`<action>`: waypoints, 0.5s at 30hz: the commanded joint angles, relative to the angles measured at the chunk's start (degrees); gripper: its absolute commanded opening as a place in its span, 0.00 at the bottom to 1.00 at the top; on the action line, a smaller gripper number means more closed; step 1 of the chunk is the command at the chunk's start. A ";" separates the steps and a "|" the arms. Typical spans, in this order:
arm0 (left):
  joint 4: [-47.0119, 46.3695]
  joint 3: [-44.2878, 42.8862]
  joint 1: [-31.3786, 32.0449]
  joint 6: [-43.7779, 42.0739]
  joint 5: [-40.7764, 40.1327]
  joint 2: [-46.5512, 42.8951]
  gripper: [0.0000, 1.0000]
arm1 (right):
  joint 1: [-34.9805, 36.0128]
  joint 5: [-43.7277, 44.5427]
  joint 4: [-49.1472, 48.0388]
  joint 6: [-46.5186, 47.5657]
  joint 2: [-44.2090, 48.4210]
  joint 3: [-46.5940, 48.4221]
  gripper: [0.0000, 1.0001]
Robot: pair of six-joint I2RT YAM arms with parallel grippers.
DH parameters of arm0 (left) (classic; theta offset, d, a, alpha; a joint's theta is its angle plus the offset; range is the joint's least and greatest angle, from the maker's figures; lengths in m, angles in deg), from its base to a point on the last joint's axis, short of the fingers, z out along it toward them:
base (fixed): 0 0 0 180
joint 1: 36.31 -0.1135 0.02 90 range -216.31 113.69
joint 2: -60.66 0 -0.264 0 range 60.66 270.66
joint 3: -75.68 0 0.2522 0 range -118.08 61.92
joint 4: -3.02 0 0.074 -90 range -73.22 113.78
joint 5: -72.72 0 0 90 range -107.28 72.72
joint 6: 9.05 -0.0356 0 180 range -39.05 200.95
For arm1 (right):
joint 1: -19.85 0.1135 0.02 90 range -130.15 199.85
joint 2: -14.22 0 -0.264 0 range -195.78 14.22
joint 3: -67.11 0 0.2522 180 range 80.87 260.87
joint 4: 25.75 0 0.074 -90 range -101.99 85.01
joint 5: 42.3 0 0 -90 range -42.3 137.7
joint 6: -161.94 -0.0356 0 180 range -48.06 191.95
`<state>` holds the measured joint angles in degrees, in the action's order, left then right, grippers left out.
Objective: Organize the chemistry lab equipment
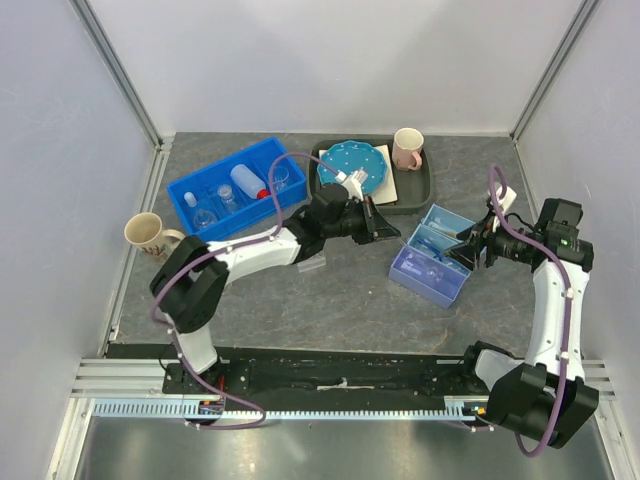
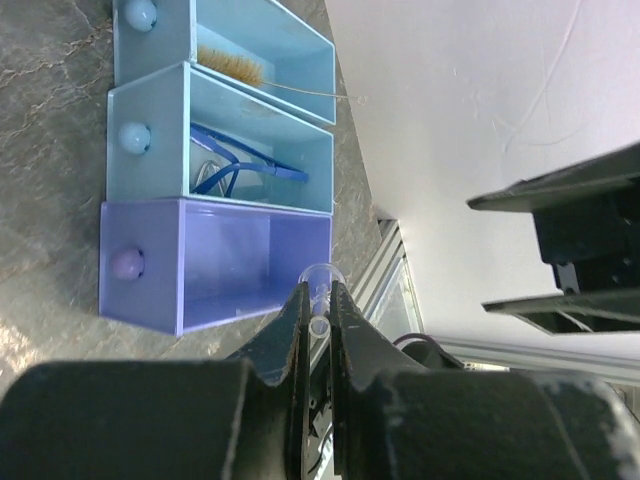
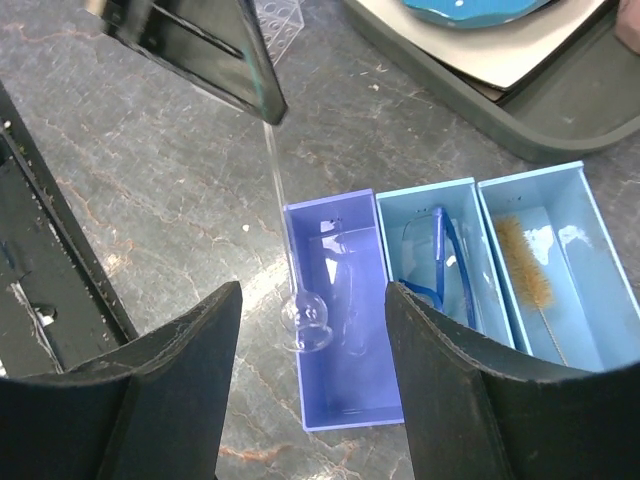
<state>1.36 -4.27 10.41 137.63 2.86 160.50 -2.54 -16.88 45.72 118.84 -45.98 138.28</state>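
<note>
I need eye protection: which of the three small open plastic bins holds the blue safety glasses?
The middle light-blue bin, with the blue safety glasses lying inside. It sits between the purple bin and the light-blue bin holding a bristle brush.

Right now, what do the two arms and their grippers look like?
The left arm and right arm both have white links between bulky black joints, with a purple cable looped along each. The left gripper and right gripper are black, with flat, blade-like fingers.
</note>
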 commanded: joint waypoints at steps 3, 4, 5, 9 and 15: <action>-4.18 -8.86 0.13 3.34 4.38 9.32 0.02 | -0.90 -2.22 -4.80 -3.56 1.32 -0.98 0.67; -4.18 -9.39 0.30 3.52 4.55 10.20 0.02 | -0.90 -2.13 -4.80 -3.48 1.23 -0.98 0.67; -4.18 -10.26 0.39 3.69 4.56 11.16 0.02 | -0.90 -2.13 -4.80 -3.56 1.06 -0.98 0.67; -3.65 -12.03 1.53 3.70 4.12 15.99 0.03 | -0.90 -1.96 -4.98 -3.65 0.79 -1.07 0.67; -0.68 -13.17 3.46 2.64 2.63 18.47 0.22 | -0.90 -1.78 -5.07 -3.48 0.09 -1.33 0.68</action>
<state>0.33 -14.98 12.46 139.62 5.57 178.16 -3.19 -16.86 42.03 115.21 -45.46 137.51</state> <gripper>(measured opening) 0.131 0.675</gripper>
